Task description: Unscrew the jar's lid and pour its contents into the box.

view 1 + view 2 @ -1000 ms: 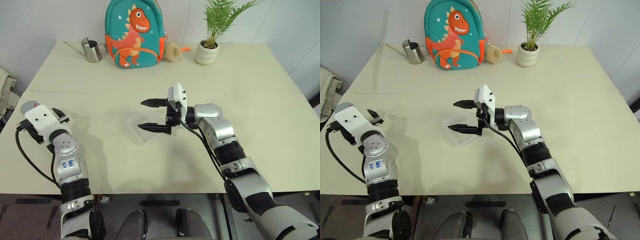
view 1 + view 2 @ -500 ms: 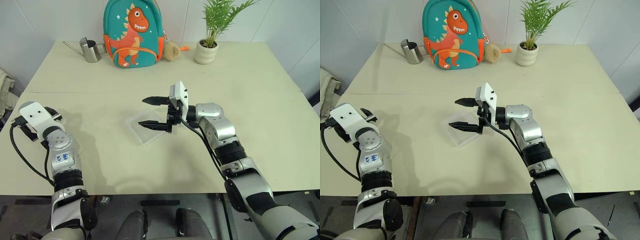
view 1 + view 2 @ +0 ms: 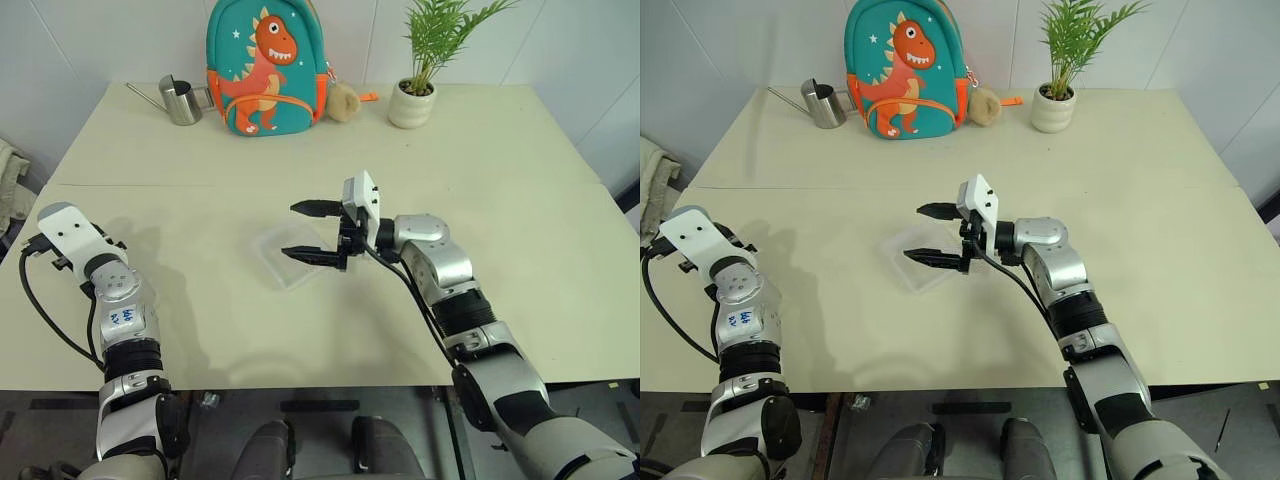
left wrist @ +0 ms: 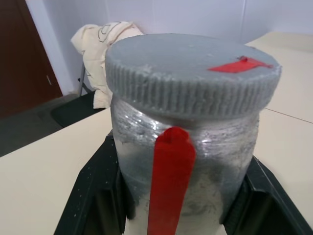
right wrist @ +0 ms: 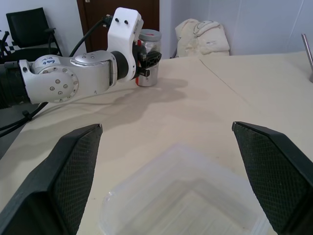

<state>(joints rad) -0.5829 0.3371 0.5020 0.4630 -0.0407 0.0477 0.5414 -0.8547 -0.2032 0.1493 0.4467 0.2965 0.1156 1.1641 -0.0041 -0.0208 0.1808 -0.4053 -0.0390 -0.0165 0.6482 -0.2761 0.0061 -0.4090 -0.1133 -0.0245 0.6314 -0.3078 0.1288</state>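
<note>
The jar [image 4: 186, 161] is silvery-grey with a red strip. It stands upright on the table's far left, near the edge, and also shows as the jar [image 5: 149, 54]. Its grey lid [image 4: 190, 68] with a red mark sits on top. My left gripper [image 4: 183, 205] is shut on the jar's body, one black finger [image 4: 93, 196] on each side. The contents are hidden inside. The clear box [image 3: 272, 250] lies mid-table. My right gripper [image 3: 295, 230] hovers open just over the box's right part, pointing left, nothing between its fingers.
Along the table's far edge stand a steel watering can [image 3: 180, 100], a dinosaur backpack [image 3: 265, 65], a plush toy [image 3: 345, 100] and a potted plant [image 3: 415, 100]. A pale cloth [image 3: 10, 185] hangs beside the table's left side.
My left gripper's fingers have closed in on the jar, and that arm has drifted slightly left. The right gripper has stayed open over the box.
</note>
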